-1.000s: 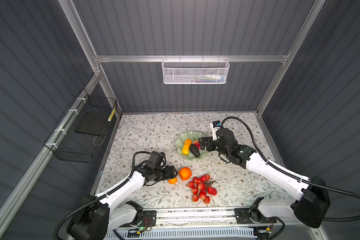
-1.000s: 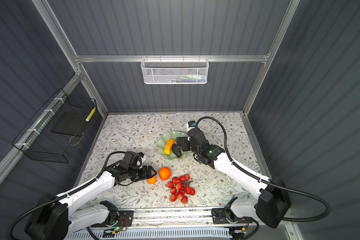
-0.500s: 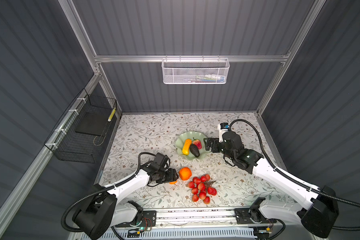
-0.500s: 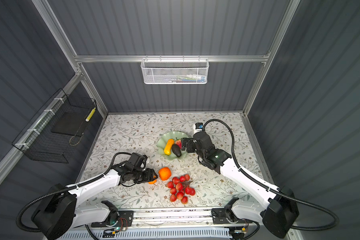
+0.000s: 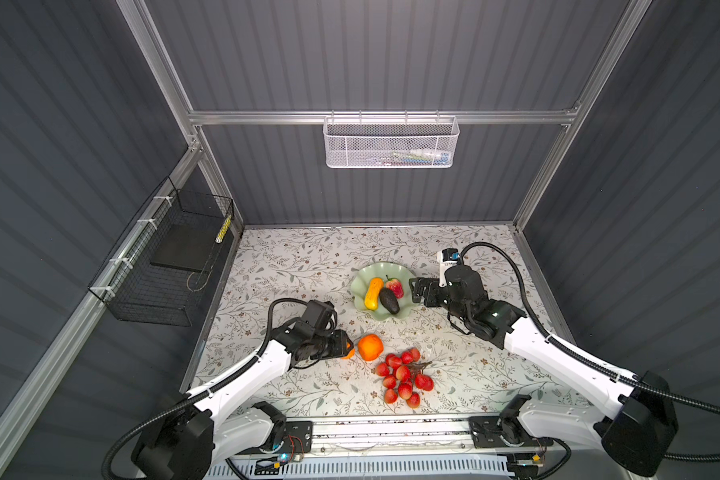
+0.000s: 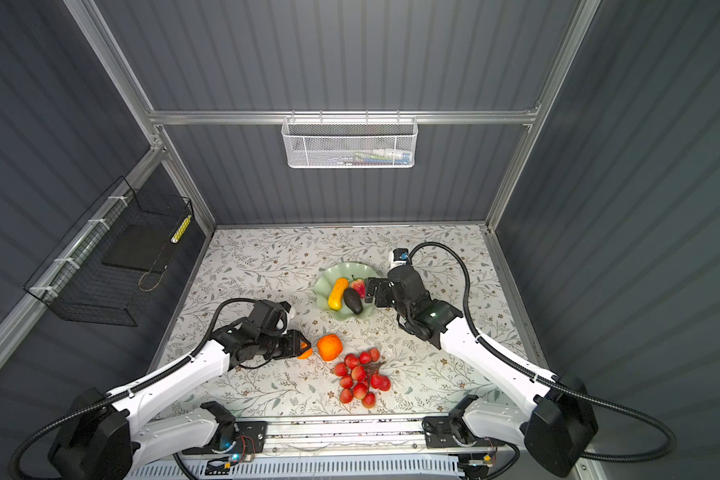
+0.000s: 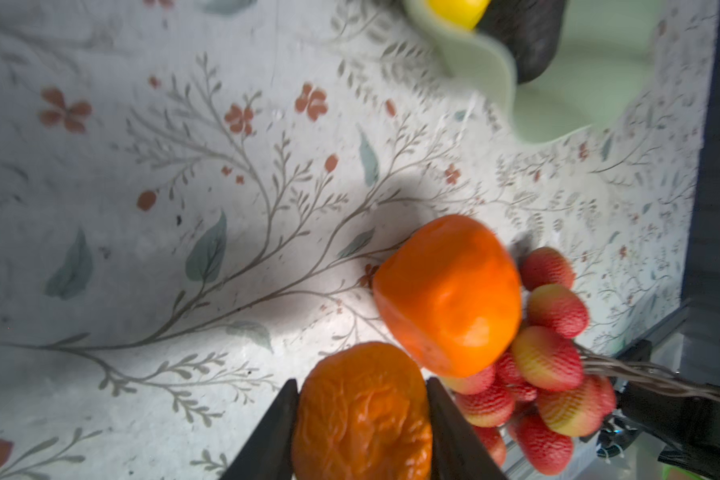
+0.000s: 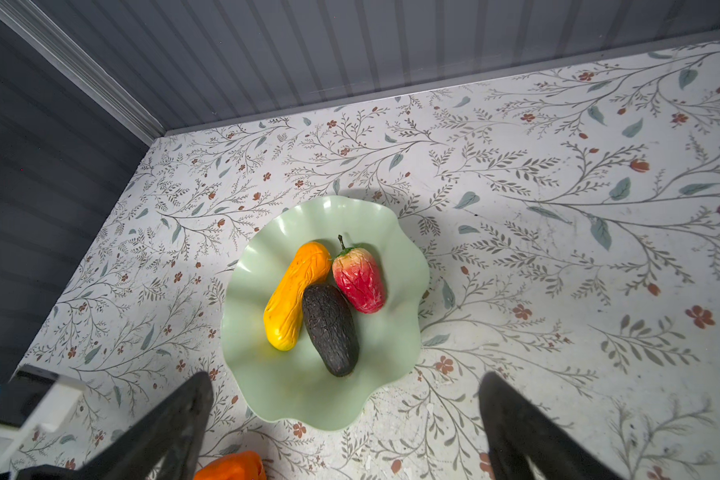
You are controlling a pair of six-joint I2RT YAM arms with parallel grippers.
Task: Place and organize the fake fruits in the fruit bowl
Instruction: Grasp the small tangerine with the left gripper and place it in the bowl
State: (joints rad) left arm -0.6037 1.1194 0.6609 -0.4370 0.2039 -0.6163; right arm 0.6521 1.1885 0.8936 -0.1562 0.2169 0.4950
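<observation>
The pale green fruit bowl (image 5: pixel 391 322) (image 8: pixel 292 395) holds the yellow fruit (image 5: pixel 373 293), the strawberry (image 5: pixel 395 287) and the dark avocado (image 5: pixel 388 301). On the table in front of it lie the large orange (image 5: pixel 370 347) (image 7: pixel 447 295) and the bunch of red fruits (image 5: pixel 404 380). My left gripper (image 5: pixel 346 350) (image 7: pixel 361 381) is low at the table, with both fingers pressed against the sides of the small orange (image 7: pixel 362 411) (image 6: pixel 305 354). My right gripper (image 5: pixel 415 293) (image 8: pixel 347 378) stands open and empty just right of the bowl's rim.
A white mesh basket (image 5: pixel 391 143) hangs on the back wall. A black wire basket (image 5: pixel 175 266) hangs on the left wall. The large orange nearly touches the small orange, and the red bunch lies just beyond it. Walls enclose the floral table on three sides.
My left gripper slid right around the small orange and closed on it. My right gripper drew back to the right from over the bowl, leaving the strawberry inside.
</observation>
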